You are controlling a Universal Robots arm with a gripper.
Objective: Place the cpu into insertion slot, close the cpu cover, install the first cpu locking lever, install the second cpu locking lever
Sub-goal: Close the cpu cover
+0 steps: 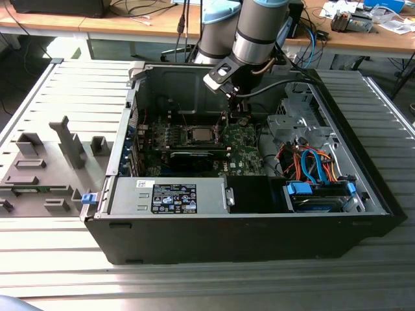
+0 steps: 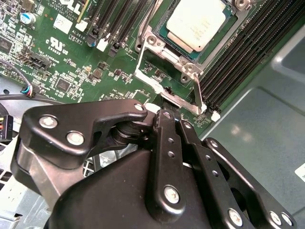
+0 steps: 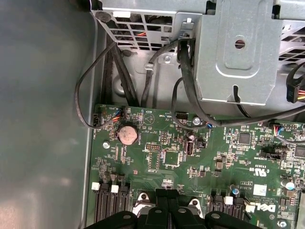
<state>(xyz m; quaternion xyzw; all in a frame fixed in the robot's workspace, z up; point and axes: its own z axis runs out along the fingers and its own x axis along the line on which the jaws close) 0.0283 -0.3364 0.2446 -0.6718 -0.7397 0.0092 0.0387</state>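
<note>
Workshop table (image 1: 39, 272), centre of the exterior view: inside an open computer case (image 1: 227, 227) the gripper (image 2: 167, 110), fingers (image 2: 164, 131) pressed together, seemingly bears on a locking lever (image 2: 196, 93) to clamp the seated cpu (image 2: 198, 21).

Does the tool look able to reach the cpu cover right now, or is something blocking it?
Likely yes. In the second wrist view the tool hangs just off one edge of the cover, with nothing visible between them. The memory slots beside it lie low.

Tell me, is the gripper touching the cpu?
Apart. In the second wrist view the gripper ends near the cpu cover's outer edge; the cpu lies beyond, with frame showing between them.
</note>
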